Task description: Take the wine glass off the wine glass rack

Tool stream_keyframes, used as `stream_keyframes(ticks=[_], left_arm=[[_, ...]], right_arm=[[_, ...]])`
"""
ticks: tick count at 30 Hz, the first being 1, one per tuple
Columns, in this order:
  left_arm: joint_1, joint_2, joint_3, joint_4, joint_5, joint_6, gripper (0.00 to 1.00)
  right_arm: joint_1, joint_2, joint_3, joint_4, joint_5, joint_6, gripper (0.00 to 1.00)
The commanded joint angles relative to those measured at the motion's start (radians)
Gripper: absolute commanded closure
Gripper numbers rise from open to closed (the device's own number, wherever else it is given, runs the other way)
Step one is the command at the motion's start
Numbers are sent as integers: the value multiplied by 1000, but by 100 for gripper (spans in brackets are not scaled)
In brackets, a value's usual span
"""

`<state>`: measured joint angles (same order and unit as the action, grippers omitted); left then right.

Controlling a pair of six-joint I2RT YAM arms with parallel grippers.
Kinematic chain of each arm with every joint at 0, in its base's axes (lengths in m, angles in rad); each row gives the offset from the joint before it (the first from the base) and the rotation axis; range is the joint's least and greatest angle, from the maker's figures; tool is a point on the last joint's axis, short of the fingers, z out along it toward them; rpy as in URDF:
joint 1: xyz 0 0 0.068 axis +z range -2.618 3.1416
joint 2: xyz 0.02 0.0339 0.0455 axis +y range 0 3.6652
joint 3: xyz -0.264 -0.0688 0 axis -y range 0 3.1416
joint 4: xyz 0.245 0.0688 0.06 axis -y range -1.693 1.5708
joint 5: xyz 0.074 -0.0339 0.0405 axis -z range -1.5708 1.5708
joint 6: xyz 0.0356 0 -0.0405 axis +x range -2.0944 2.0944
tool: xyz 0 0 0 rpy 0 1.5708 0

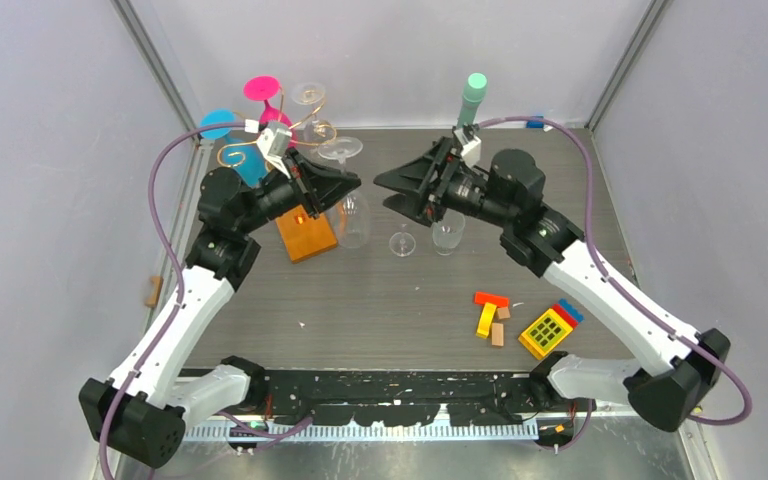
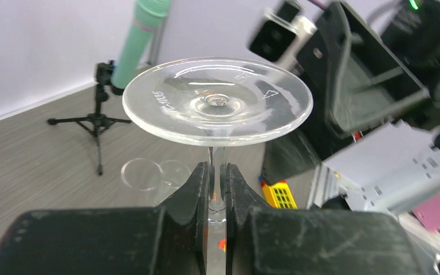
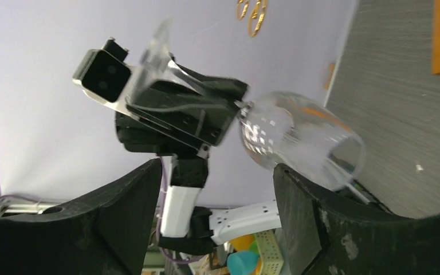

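I have two arms on the table [image 1: 380, 310]. The left end effector [image 2: 216, 186] is clamped hard on the thin stem of one clear wine glass [image 2: 217, 103]. My left wrist view shows both fingers [image 2: 197, 192] pinching it just under the round foot. The glass hangs inverted, foot uppermost and bowl down, just to the right of the wine glass rack [image 1: 308, 240]. No gold wire touches its foot in that view. The right end effector [image 3: 215, 172] is spread wide and grips nothing; the bowl of the held glass sits just beyond its two fingers.

On the rack I count three glasses: one pink [image 1: 262, 88], one blue [image 1: 218, 123] and one clear [image 1: 308, 93]. Two more clear glasses [image 1: 448, 235] stand on the table between the arms, close together. That makes six glasses in all, four clear and two coloured.

One black tripod with a mint-green cylinder [image 1: 475, 95] stands at the far edge. Near the right arm lie a small cluster of coloured blocks [image 1: 490, 315] and one yellow gridded toy [image 1: 548, 330]
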<state>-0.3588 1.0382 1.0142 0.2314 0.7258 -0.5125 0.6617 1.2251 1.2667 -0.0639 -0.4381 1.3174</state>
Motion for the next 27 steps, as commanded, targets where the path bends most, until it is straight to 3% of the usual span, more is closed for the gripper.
stream_keyframes(ticks=[1, 4, 10, 20, 27], left_arm=[[0, -34, 74, -5, -230, -37, 100], [0, -52, 75, 25, -340, -107, 100], [0, -102, 96, -78, -637, -288, 100], [0, -154, 43, -32, -672, -518, 100], [0, -199, 4, -14, -696, -589, 100]], right_arm=[[1, -136, -120, 91, 208, -89, 22], [2, -197, -234, 147, 264, -86, 17], [34, -229, -352, 350, 257, -43, 9], [122, -54, -316, 710, 158, 48, 20], [141, 24, -295, 842, 160, 120, 30]])
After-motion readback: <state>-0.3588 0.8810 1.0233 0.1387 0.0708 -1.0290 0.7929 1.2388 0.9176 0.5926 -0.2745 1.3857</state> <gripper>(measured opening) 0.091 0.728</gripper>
